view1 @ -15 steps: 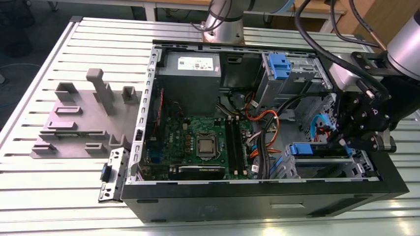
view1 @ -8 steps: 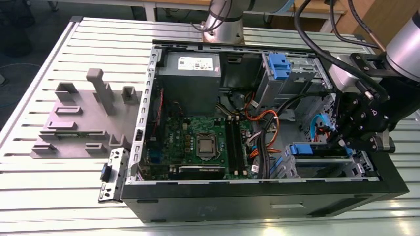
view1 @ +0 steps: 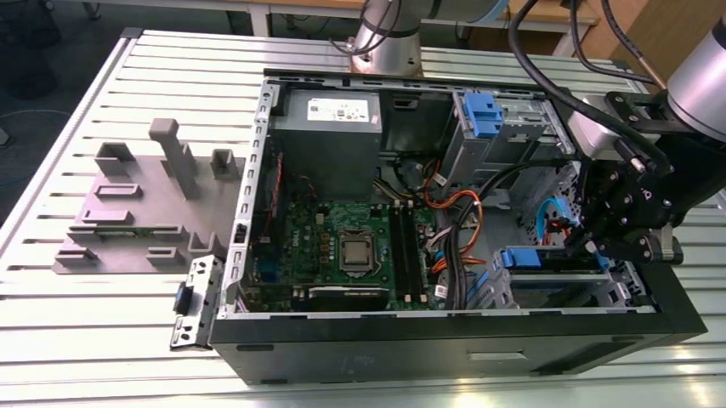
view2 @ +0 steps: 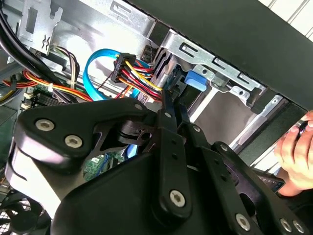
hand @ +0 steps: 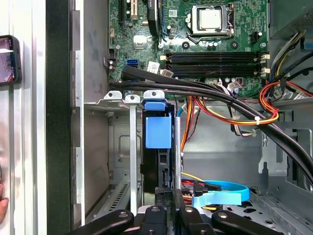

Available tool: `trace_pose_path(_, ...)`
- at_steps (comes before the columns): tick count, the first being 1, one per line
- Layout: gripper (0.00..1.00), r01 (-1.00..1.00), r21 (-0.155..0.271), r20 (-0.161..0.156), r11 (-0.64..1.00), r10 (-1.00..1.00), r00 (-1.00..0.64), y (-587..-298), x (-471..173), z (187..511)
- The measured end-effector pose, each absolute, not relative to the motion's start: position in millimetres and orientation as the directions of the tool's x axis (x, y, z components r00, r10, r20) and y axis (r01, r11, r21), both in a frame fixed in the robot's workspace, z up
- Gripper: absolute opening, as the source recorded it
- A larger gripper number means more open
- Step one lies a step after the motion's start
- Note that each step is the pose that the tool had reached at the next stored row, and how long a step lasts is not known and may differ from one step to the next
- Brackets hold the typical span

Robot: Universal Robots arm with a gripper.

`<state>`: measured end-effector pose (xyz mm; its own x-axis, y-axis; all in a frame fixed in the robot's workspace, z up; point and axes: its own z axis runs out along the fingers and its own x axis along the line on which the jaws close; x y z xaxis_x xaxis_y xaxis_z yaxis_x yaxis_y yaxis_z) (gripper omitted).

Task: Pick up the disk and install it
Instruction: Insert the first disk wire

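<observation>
The gripper (hand: pixel 169 196) has its claw drawn narrow, and by the look of the first wrist view it is at the disk's end away from the blue caddy tab, but not gripping it. The disk stands on edge inside the drive cage (hand: pixel 122 103), just beside a metal rail (hand: pixel 133 147), with the tab level with the cage's front lip. Whether it is seated home cannot be told.

The nearest risk is skew. The slot is tight, so a slightly tilted disk could bind against the rail or jam the caddy, and a hold on so thin an edge could slip under load.

Close beside the claw lie a blue flat cable (hand: pixel 220 193) and a bunch of red and yellow wires (view2: pixel 139 73). The linkage could snag them, or they could be trapped behind the disk.

Further in, a thick black cable bundle (hand: pixel 205 93) crosses just past the tab, and may be dragged or pressed on. Beyond it lies the motherboard (hand: pixel 146 29), open to a knock if the arm overshoots.

Outside the case wall, a person's hand (view2: pixel 296 152) is near the black frame, and a phone (hand: pixel 7 58) is held over the table. A sideways swing of the arm could meet either.
</observation>
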<state>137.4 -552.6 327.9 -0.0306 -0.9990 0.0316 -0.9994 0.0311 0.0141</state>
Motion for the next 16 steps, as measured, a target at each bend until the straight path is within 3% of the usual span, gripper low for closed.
trace_pose_path(3, 0.24, -0.999, 0.014, 0.031, 0.031, -0.999, -0.031, -552.6, 137.4, 327.6)
trace_pose_path(4, 0.3, -0.999, 0.014, 0.031, 0.031, -0.999, -0.031, -552.6, 137.4, 327.8)
trace_pose_path(16, 0.3, -0.999, 0.014, 0.032, 0.031, -0.999, -0.031, -552.6, 137.5, 337.1)
